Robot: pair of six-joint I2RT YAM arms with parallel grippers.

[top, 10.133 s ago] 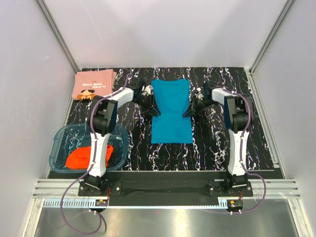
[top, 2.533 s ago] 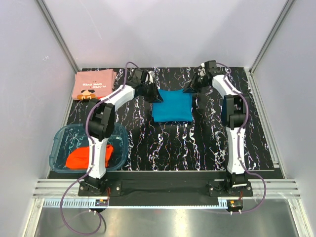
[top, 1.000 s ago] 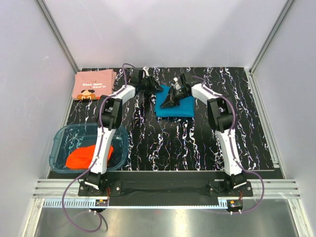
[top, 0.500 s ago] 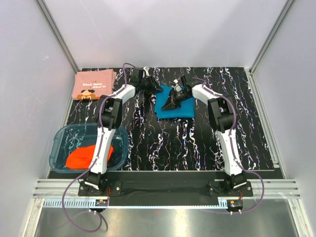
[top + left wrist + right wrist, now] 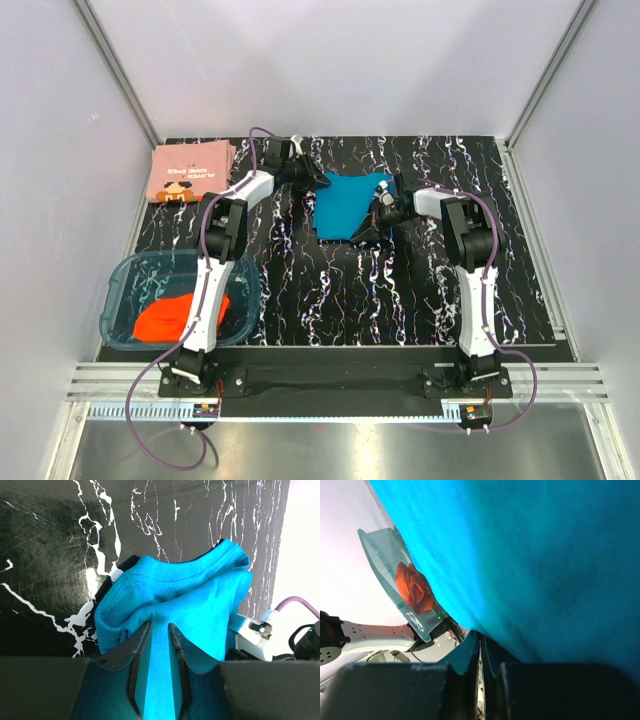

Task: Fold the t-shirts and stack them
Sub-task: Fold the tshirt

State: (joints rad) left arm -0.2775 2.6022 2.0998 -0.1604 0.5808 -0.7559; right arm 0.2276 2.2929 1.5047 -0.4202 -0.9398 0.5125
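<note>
Teal-blue t-shirt (image 5: 340, 205) raised | left pincer (image 5: 159, 626) and right pincer (image 5: 480, 636) clamped on it | risk: thin edge-grip slips, fold collapses

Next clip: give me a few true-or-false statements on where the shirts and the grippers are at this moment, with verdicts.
1. The left gripper and the right gripper each pinch the blue shirt. True.
2. The orange shirt lies folded flat on the table. False: it sits crumpled in the plastic tub.
3. The pink shirt lies folded at the far left corner of the table. True.
4. The blue shirt is stacked on the pink shirt. False: they are well apart, and the blue one is held between the two grippers at the far middle.
</note>
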